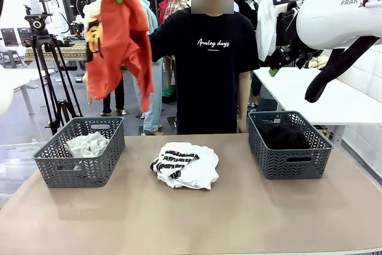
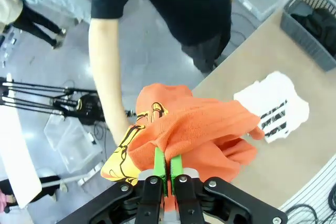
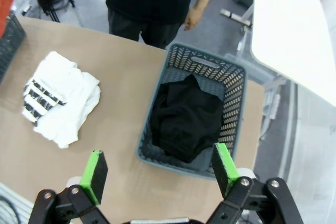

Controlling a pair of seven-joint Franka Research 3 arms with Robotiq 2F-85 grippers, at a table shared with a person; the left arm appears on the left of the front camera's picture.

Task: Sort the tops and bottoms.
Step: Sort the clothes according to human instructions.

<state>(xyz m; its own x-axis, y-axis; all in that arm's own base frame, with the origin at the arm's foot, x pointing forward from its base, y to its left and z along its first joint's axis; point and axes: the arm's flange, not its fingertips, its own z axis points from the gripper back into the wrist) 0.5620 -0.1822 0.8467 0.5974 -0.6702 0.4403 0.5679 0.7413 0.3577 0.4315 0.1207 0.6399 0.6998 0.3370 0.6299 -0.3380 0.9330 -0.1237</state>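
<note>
Left gripper [image 2: 168, 159] pinched shut on orange-red T-shirt [image 1: 122, 46], right gripper [image 3: 159, 166] wide and empty; lower well into left basket [image 1: 59, 165] beside white tops [image 1: 86, 144] before releasing; avoid draping over rim.

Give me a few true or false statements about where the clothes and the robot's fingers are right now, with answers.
1. The left fingers are shut on the orange-red T-shirt. True.
2. The right fingers hold a black garment. False: they stand open above the right basket, holding nothing.
3. The left basket holds black garments. False: the left basket holds white cloth; the black garments lie in the right basket.
4. A striped T-shirt lies on the table between the baskets. True.
</note>
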